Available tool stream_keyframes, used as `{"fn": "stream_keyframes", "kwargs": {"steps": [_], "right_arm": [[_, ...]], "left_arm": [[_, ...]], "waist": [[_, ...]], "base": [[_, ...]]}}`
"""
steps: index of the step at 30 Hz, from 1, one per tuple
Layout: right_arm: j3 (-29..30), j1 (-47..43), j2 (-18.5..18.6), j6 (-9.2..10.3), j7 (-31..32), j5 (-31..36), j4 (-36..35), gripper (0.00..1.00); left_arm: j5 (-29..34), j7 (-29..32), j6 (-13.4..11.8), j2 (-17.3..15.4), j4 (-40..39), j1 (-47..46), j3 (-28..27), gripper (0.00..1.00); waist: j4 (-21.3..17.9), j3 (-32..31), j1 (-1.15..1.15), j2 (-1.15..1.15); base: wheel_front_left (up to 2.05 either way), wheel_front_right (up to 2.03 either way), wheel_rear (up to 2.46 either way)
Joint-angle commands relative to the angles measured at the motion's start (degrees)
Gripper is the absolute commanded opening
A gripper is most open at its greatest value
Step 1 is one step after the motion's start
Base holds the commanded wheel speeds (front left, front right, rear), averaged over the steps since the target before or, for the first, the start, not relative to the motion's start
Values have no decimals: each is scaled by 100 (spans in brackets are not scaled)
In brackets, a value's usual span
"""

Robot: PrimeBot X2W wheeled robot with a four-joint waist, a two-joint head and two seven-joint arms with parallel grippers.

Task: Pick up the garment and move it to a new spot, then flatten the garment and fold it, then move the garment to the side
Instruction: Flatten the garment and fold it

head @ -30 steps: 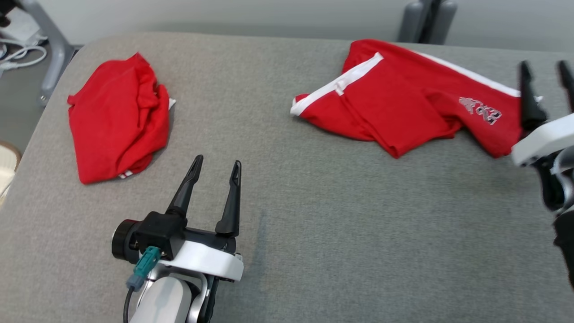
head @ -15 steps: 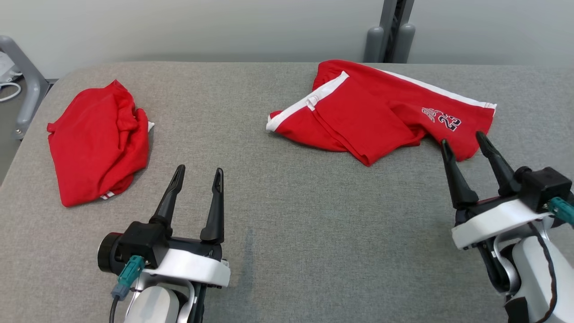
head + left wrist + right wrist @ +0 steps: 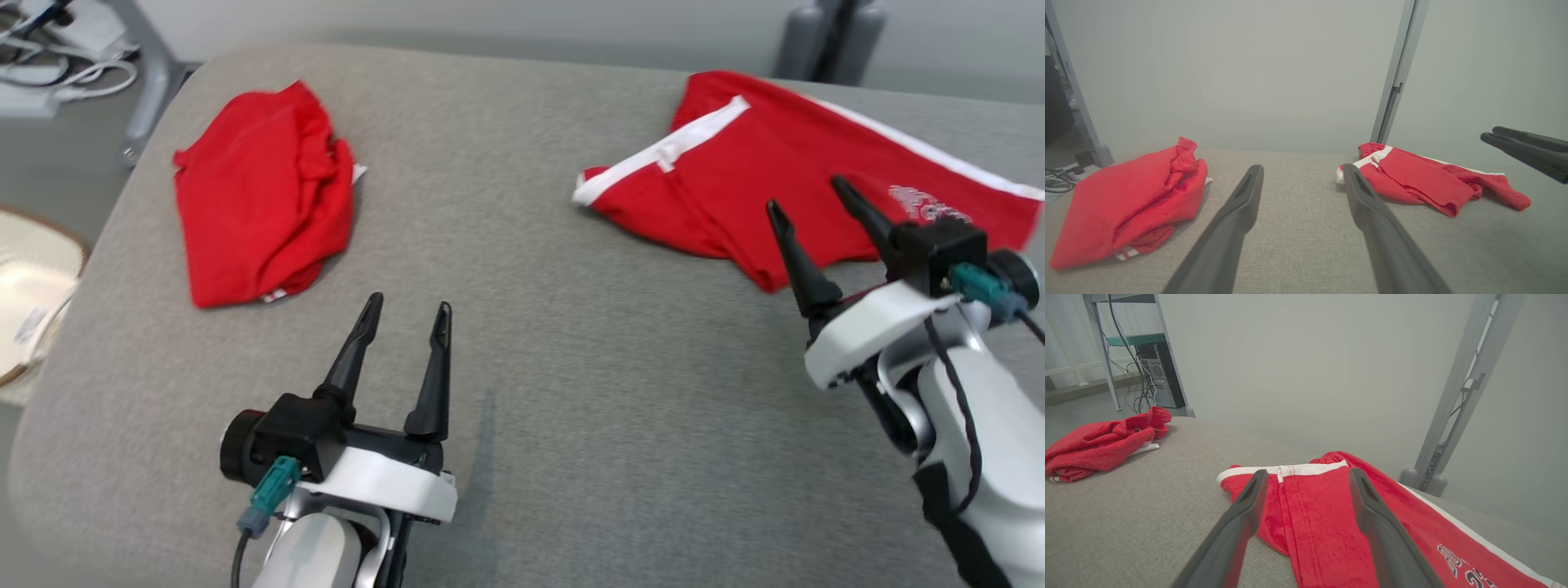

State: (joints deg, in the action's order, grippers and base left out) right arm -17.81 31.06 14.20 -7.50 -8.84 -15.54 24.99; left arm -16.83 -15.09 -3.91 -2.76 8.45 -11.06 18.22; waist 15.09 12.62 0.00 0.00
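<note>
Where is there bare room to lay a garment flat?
Bare: the table middle between the bunched red garment and the red shorts, and the near strip between left gripper and right gripper. Crowded: far right, around the shorts.

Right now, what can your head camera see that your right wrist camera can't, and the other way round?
Head view's extras: the open left gripper and a pale round thing left of the grey table. Right wrist view's extras: a computer tower under a shelf frame. Both share that table, the crumpled red garment, the red shorts with white stripes, and the open right gripper at the shorts.
</note>
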Motion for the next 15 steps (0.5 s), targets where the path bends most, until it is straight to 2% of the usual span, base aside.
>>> {"fn": "stream_keyframes", "kwargs": {"steps": [1,10,15], "right_arm": [[-61,214,70,2,90,28,126,100],[-307,1296,407,2,414,161,1263,100],[-374,1715,505,2,372,261,1912,100]], "left_arm": [[-56,-13,-52,-21,-21,-123,63,100],[-528,-13,-245,-19,-144,-322,616,100],[-627,-13,-328,-19,-175,-414,782,100]], "waist": [[348,285,0,0],[1171,850,0,0],[1430,999,0,0]], "base": [[0,0,0],[0,0,0],[0,0,0]]}}
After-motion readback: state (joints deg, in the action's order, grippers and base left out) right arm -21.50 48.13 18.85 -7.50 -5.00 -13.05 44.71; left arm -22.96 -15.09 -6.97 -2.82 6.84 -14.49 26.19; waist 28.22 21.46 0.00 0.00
